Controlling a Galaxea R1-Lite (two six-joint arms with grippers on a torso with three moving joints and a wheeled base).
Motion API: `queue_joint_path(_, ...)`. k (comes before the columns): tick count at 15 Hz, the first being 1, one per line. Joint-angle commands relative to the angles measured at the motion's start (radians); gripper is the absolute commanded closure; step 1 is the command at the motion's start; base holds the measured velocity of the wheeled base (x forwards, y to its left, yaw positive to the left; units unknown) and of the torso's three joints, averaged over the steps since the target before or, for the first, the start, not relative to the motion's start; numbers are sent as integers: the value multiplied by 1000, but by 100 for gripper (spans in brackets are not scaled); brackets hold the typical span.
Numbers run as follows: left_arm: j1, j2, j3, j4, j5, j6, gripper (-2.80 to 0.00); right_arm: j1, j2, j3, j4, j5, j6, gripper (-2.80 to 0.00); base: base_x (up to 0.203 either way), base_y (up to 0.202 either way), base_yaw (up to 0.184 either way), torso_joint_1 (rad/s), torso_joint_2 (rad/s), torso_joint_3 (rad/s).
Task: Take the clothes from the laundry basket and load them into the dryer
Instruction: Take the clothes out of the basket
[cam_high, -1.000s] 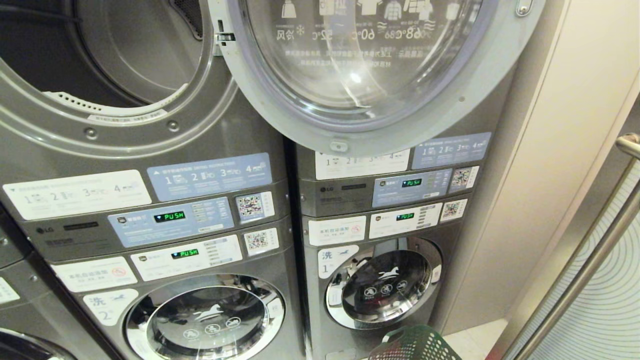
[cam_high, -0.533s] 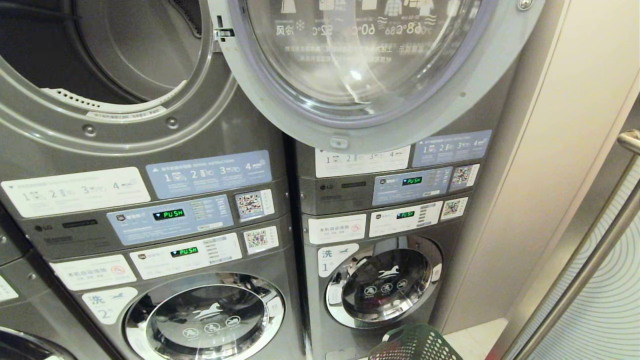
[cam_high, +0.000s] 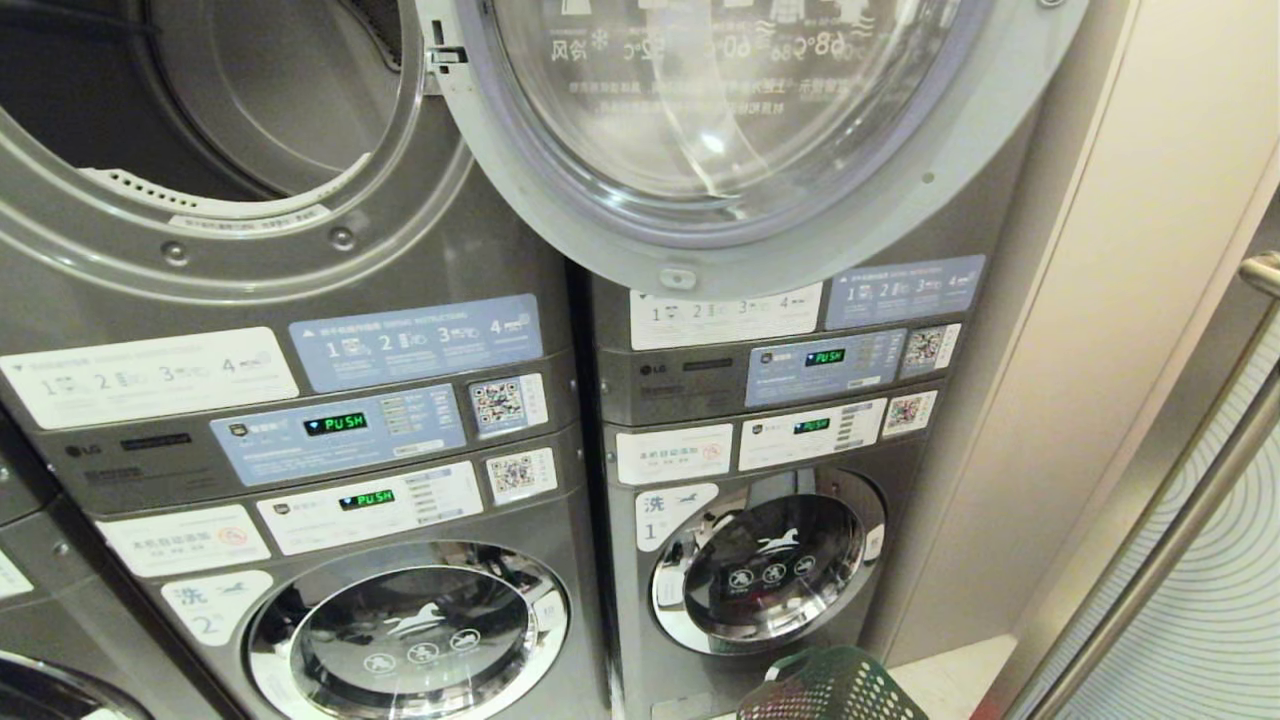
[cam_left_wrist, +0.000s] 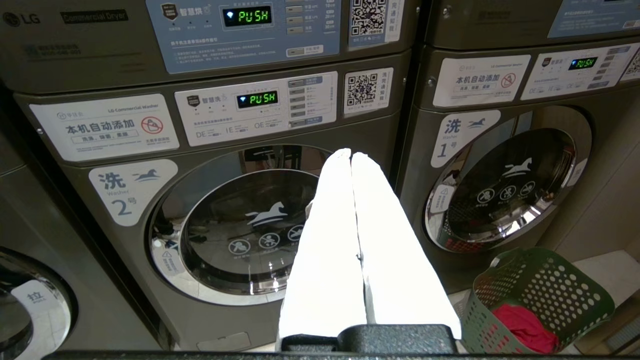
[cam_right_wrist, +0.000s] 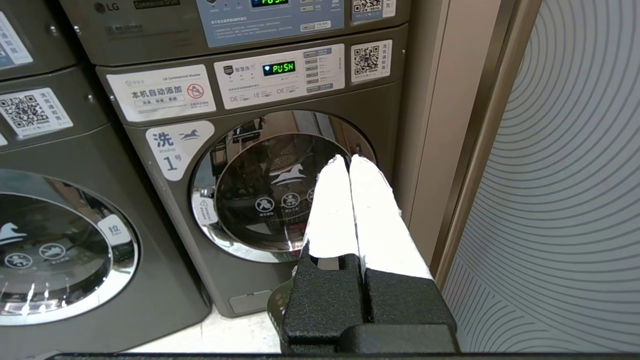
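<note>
Clothes, a crumpled red garment (cam_left_wrist: 525, 327), lay at the lower right of the left wrist frame, down inside the green perforated plastic laundry basket (cam_left_wrist: 542, 285) on the pale floor tiles in front of the right-hand stack of grey machines. In your head frame only the basket's rim showed at the bottom edge, right of centre, below the round chrome-ringed door of washer number one (cam_high: 765, 565).

You had the left gripper (cam_left_wrist: 351, 156) with its two white fingers pressed flat together, holding nothing and pointing at the glass door of washer number two (cam_left_wrist: 240, 230); the basket sat off to one side of those tips and lower. The right gripper (cam_right_wrist: 348, 159) was likewise closed and empty, aimed at the washer number one door, with only a sliver of green rim showing beneath its black mount.

My read is that both grippers would have to come down to the basket, and the right one was nearer. Its mouth faced up. The grey dryer drum (cam_high: 230, 100) stood open at the upper left of the head frame, its round glass door (cam_high: 740, 130) swung out across the top.
</note>
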Motion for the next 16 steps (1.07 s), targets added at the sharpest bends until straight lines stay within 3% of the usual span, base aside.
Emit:
queue_joint_path(1,0,-2,0,0,0,-1,0,0,0,0,0,0,0,0,0,0,0,-56,108,64)
queue_joint_path(16,0,-2,0,0,0,-1,0,0,0,0,0,-1,0,0,0,0,0,-66,139,72)
